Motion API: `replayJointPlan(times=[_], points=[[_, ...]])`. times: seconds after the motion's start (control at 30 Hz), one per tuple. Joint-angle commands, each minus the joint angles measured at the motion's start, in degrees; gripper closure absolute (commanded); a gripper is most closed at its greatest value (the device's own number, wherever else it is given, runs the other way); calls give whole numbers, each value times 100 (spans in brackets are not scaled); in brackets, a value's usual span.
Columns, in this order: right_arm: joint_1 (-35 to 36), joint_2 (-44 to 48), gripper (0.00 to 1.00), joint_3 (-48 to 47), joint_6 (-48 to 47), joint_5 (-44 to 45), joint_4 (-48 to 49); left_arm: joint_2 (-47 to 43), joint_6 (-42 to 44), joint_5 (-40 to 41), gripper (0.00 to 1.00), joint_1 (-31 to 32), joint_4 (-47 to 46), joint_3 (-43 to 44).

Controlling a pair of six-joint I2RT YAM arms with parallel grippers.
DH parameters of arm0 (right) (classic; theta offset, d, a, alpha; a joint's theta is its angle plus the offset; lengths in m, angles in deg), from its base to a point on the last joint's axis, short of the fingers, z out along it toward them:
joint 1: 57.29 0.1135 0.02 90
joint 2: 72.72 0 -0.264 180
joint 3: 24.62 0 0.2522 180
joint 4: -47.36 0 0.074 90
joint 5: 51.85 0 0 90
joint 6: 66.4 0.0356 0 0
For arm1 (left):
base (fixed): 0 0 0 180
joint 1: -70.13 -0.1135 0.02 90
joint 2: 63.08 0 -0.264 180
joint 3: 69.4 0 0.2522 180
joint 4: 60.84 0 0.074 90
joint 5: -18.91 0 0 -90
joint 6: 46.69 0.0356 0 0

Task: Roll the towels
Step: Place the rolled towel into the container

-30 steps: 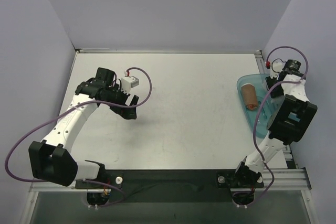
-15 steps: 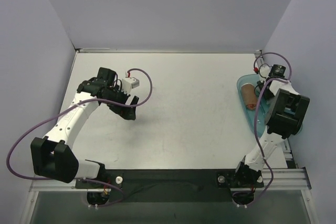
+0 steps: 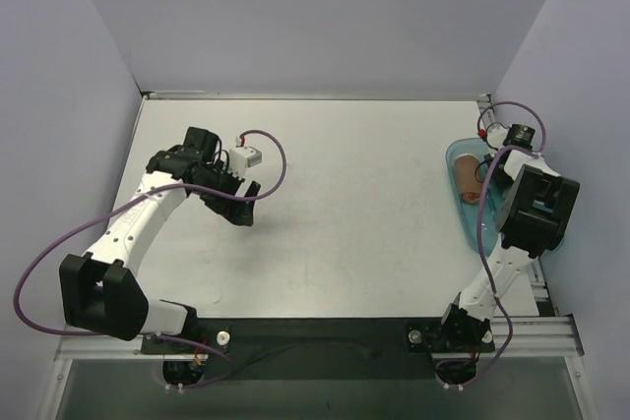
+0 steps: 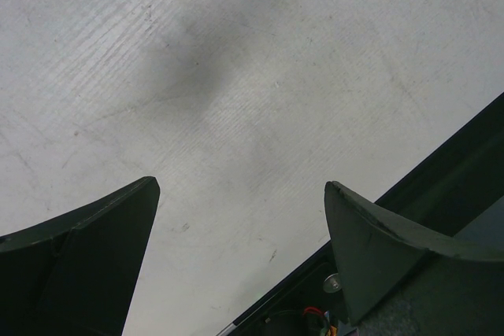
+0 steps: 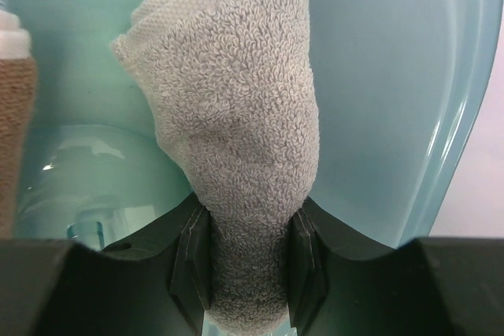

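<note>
At the near edge of the table [image 3: 354, 204] the two arm bases sit side by side. Out from the left base, the left gripper [image 4: 240, 194] hangs over the left half of the table with its dark fingers [image 4: 102, 234] spread wide apart, nothing but scuffed white surface between them and a soft shadow beyond.

Further back on the right side, the right gripper [image 5: 250, 257] is clamped on the light grey towel [image 5: 236, 100]. Both black pads press into the lower end of the bunched terry cloth, which widens beyond the fingers into a rounded bundle inside the translucent teal tray [image 5: 394, 76]. Just to the left of it in that tray lies the rust-brown towel [image 3: 467, 182], rolled into a short cylinder. The two towels lie near each other, apart.
</note>
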Motion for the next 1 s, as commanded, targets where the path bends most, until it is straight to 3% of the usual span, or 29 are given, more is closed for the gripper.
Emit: replayJointPlan(times=[0.0,0.13,0.2,0.27,0.33,0.7,0.83,0.97], points=[[-42,-74,96,91,109,272,37,58,94,14,3,-13,16,156],[-42,-83,79,153,92,272,20,76,76,-13,3,-13,16,138],[-59,-48,77,206,66,290,11,67,76,-4,3,-13,16,156],[-77,4,85,223,109,368,81,58,85,13,3,-13,16,173],[-112,57,100,232,179,413,151,58,68,5,3,-13,24,182],[-130,180,100,373,435,562,169,137,-21,-83,3,-13,-2,226],[-130,128,68,399,435,536,108,181,-38,-118,3,-13,-19,217],[-130,206,58,390,478,431,-24,199,-38,-118,3,-13,-46,208]])
